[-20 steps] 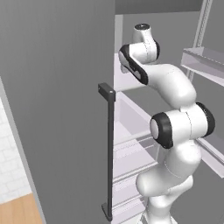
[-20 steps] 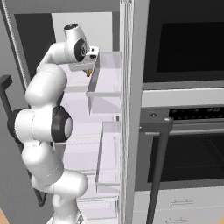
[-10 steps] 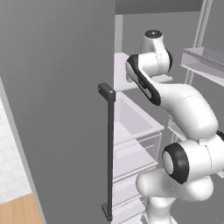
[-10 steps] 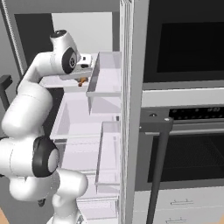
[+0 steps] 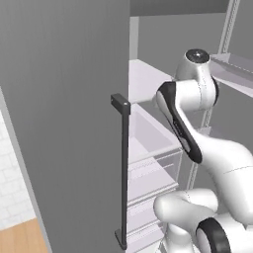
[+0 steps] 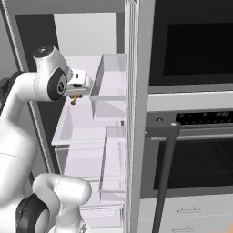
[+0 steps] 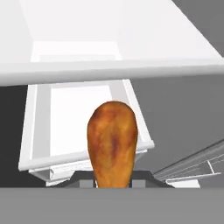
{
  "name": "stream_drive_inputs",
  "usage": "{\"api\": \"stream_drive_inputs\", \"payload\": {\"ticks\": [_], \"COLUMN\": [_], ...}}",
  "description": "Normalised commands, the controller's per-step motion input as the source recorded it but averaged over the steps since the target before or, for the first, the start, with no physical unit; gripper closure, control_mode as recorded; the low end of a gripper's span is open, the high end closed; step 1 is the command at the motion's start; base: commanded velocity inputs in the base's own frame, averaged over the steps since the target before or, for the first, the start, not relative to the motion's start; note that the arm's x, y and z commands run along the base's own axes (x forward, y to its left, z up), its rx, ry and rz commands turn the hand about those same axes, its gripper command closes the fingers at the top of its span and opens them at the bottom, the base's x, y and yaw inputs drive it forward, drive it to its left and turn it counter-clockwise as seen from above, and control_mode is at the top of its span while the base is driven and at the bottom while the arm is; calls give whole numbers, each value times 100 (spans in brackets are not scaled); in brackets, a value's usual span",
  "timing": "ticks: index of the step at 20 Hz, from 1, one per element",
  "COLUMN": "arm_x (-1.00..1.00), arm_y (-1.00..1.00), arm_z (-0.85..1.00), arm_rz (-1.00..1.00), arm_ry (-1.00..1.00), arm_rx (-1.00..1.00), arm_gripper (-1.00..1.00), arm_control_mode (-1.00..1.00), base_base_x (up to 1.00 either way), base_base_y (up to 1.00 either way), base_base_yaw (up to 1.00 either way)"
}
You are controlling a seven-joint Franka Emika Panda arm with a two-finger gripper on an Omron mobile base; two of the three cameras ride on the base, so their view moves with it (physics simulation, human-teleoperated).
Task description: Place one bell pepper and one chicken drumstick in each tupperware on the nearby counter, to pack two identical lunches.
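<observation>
My gripper (image 7: 113,179) is shut on a golden orange-brown chicken drumstick (image 7: 112,142), whose thick end points away from the hand. In the right base view the gripper (image 6: 75,96) hangs in front of the open fridge's upper shelf, with the drumstick (image 6: 73,101) showing as a small orange tip under it. Below the drumstick in the hand view lies a clear white fridge drawer (image 7: 78,127). In the left base view the arm's upper link hides the gripper. The bell peppers, the tupperware and the counter are out of view.
The fridge stands open with white shelves (image 6: 86,125) and door bins (image 6: 111,75) close to the hand's right. Its grey door with a dark vertical handle (image 5: 123,173) stands at the arm's left. A black wall oven (image 6: 193,150) with a bar handle (image 6: 164,175) is further right.
The arm has swung back out of the upper fridge shelf, carrying the drumstick lower and to the left in the right base view. The base has not moved.
</observation>
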Motion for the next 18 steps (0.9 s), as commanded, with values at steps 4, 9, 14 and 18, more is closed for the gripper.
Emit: {"api": "stream_drive_inputs", "payload": {"ticks": [4, 9, 14, 18], "arm_x": [-100, -100, 0, 0], "arm_y": [-4, -1, 0, 0], "arm_z": [0, 0, 0, 0], "arm_rz": [0, 0, 0, 0], "arm_ry": [-11, -11, 0, 0], "arm_rx": [0, 0, 0, 0], "arm_gripper": [100, 100, 100, 100], "arm_control_mode": [-100, -100, 100, 100], "base_base_x": [0, 0, -100, -100], "base_base_y": [0, 0, -14, -65], "base_base_yaw": [0, 0, 0, 0]}}
